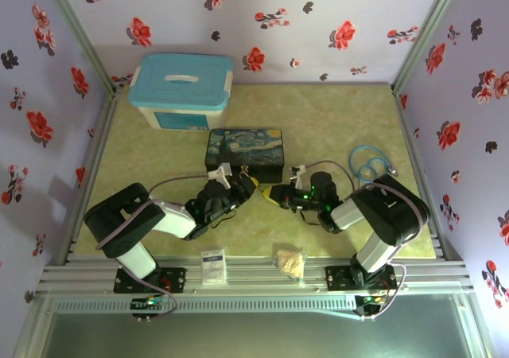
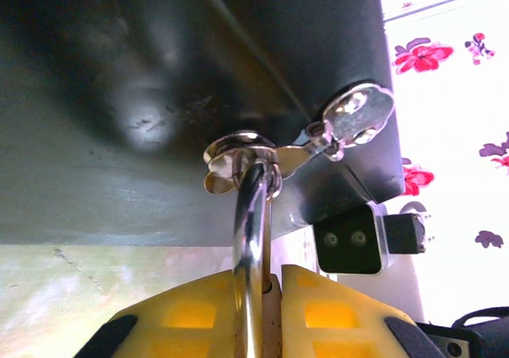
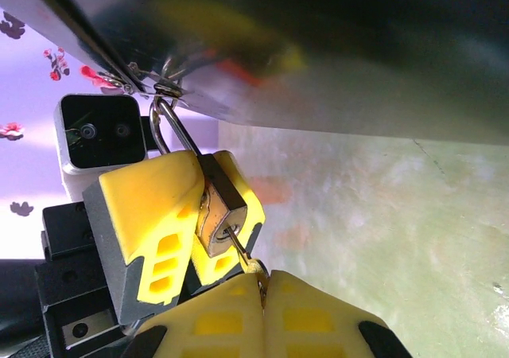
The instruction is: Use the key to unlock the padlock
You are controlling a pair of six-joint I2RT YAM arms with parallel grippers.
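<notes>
Floral walls ring a green tabletop [image 1: 334, 119], where the dark starry box [image 1: 244, 153] sits near the middle. The padlock [image 3: 220, 211] hangs from its front clasp [image 2: 238, 155], clamped tight by the left hand [image 2: 261, 302]. The right hand [image 3: 261, 294] pinches the key [image 3: 241, 248], whose tip sits in the padlock's keyhole.
</notes>
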